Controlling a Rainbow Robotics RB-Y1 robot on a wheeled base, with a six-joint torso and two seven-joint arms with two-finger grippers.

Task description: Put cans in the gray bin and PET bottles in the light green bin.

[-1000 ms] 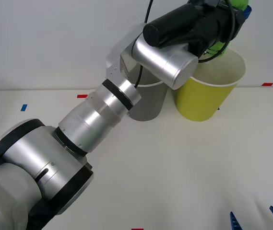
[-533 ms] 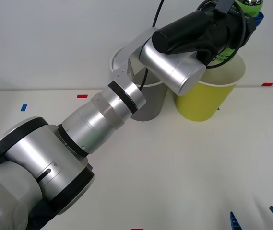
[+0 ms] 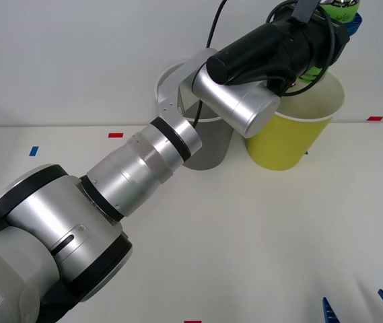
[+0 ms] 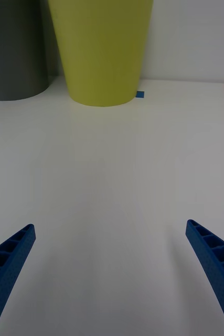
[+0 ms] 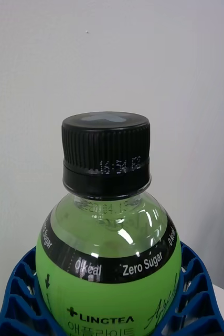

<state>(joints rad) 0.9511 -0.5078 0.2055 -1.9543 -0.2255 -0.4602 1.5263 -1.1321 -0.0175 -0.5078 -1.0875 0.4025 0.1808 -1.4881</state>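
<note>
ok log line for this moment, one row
left gripper: shut on PET bottle, raised over light green bin | right gripper: open, low over table | gray bin: beside light green bin

Left tool clamped, right tool spread.

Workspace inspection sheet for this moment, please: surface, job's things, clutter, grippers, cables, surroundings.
Surface: white table, small red and blue tape marks.
Job's things: PET bottle with black cap, held above the light green bin; gray bin beside it, to the robot's left.
Clutter: nothing seen.
Grippers: left gripper shut on the bottle, blue fingers around it; right gripper open, low over the table.
Cables: black cable on the left arm's wrist.
Surroundings: plain white wall.
</note>
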